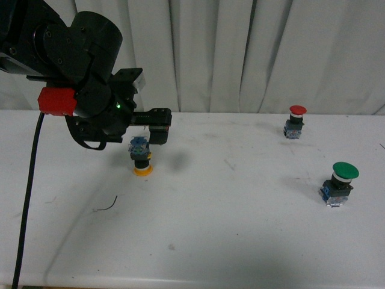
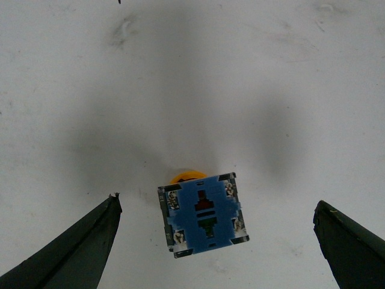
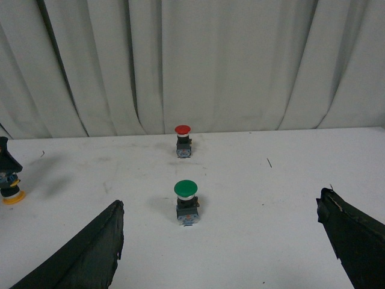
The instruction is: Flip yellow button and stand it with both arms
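Status: the yellow button sits on the worktop at about 9 o'clock from the middle of the front view, directly under the left pincer.

Orientation: its long axis is vertical. The yellow cap is down on the surface and the blue block is up, with the terminal face pointing straight at the left wrist camera. Only a sliver of cap shows past the block's edge in that view, so we read very little tilt.

Left pincer: jaws spread wide, one finger on either side of the block, both clear of it and holding nothing.

Right pincer: also spread and empty, well apart from the yellow button. It faces the green button and the red button. The right arm does not show in the front view.

Progress, our judgement: red (2 o'clock) and green (4 o'clock) stand cap-up on their blocks — the yellow one is the reverse. If cap-up is the goal, the flip is not yet done, and the grasp, the turn-over with the second arm and the setting down all remain. If cap-down counts as stood, little is left. We cannot settle which from these views.
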{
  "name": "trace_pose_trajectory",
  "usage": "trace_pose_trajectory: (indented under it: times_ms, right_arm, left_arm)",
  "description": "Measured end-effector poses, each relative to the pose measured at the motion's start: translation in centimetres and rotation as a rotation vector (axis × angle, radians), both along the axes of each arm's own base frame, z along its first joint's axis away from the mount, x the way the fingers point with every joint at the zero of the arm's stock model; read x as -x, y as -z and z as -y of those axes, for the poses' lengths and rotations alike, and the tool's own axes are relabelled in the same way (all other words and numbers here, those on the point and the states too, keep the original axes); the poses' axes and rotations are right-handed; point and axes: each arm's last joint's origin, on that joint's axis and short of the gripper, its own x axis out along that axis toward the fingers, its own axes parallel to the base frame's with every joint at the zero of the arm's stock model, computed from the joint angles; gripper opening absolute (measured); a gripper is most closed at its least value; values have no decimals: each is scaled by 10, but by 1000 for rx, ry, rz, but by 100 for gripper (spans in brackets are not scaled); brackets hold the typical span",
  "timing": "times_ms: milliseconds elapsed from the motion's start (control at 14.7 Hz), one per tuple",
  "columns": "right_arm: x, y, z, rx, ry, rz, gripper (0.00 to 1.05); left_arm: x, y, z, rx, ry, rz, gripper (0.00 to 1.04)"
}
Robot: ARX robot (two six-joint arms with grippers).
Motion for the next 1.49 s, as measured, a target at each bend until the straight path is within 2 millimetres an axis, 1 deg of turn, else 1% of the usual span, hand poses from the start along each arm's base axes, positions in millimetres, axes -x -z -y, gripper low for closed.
trace_pose_trajectory:
  times_ms: [204, 475, 543, 679, 815, 883, 951, 1086, 1154, 1222, 1358, 1426, 1494]
  right_arm:
    - [0, 0, 0, 0, 0, 0, 98]
    - [0, 0, 0, 0, 0, 0, 98]
    - [0, 0, 0, 0, 0, 0, 98]
    - [0, 0, 0, 0, 0, 0, 98]
    - [0, 0, 0, 0, 0, 0, 98]
    - [0, 0, 0, 0, 0, 0, 98]
    - [0, 0, 0, 0, 0, 0, 98]
    - [0, 0, 0, 0, 0, 0, 98]
    - [0, 0, 0, 0, 0, 0, 98]
    - [0, 0, 0, 0, 0, 0, 98]
    - [0, 0, 0, 0, 0, 0, 98]
    - [0, 0, 0, 0, 0, 0, 98]
    - [0, 0, 0, 0, 0, 0, 98]
  left_arm:
    - [-6, 2, -1, -15, -15, -6, 98]
    - [-9, 14, 4, -43, -16, -36, 98]
    - [-9, 14, 6, -47, -7, -34, 92]
    - [-8, 13, 9, -50, -2, -37, 63]
    - [-10, 10, 9, -49, -2, -29, 44]
    - [-10, 10, 9, -48, -2, -27, 36]
    - [-10, 10, 10, -48, 0, -26, 34]
    - [-10, 9, 11, -48, 5, -15, 33]
    - [-7, 8, 11, -50, 10, -12, 33]
    - [-3, 5, 12, -48, 13, -1, 33]
    - [10, -19, 12, -5, 40, 68, 33]
    - [19, -38, 12, 41, 61, 133, 33]
    - [29, -62, 11, 120, 90, 214, 33]
